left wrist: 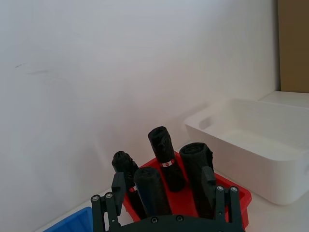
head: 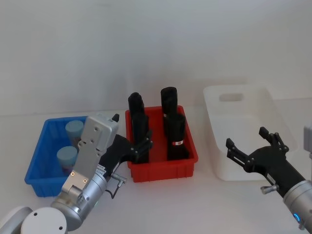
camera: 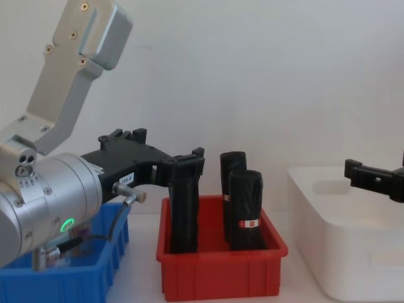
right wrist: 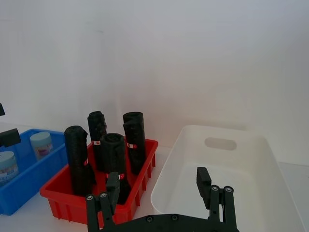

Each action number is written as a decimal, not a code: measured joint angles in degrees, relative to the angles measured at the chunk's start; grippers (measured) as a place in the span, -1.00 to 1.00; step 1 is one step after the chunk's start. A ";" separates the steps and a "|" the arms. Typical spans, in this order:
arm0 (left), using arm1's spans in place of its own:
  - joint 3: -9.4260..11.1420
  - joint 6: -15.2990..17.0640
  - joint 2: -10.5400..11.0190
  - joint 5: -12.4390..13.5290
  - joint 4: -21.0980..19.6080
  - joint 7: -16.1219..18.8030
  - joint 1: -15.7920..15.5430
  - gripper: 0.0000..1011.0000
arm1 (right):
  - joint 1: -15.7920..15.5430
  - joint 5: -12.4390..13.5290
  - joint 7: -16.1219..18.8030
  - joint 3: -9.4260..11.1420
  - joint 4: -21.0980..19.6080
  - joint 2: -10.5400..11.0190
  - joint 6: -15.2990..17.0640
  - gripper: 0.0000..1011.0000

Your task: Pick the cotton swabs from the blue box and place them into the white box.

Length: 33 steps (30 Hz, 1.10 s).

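The job has not really begun. Two tubs of cotton swabs (head: 74, 129) sit in the blue box (head: 44, 187), which is on the left side of the counter (head: 161, 204). One tub is near the back of the box and one is nearer the front. The white box (head: 229, 173) is on the right side of the counter and has nothing in it. So both tubs have yet to be picked up and carried over.

A red bin (head: 163, 170) full of black rolls (head: 170, 105) stands between the two boxes.

The left tool (left wrist: 163, 181) is spread wide and holds nothing. It hangs by the left wall of the red bin, just past the blue box, and it points toward the rolls, not down at the tubs. I think it has to turn to the blue box first. The right tool (head: 246, 137) is spread wide too, with nothing in it, and it hangs over the front of the white box.

The head view looks down into the blue box, so you can count the tubs. In the chest view the big left arm stands in front of that box and hides what is inside. The right wrist view looks down into the white box, so you can see its bare floor. It shows the two tubs from the side as well.
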 joint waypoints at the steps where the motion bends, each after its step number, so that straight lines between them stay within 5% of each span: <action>1: 0.00 0.00 0.00 0.00 0.00 0.00 0.00 0.99 | 0.00 0.00 0.00 0.00 0.00 0.00 0.00 0.98; 33: -0.19 0.03 0.09 -0.22 0.02 -0.05 0.01 0.99 | 0.00 0.00 0.00 0.00 0.00 0.00 0.00 0.98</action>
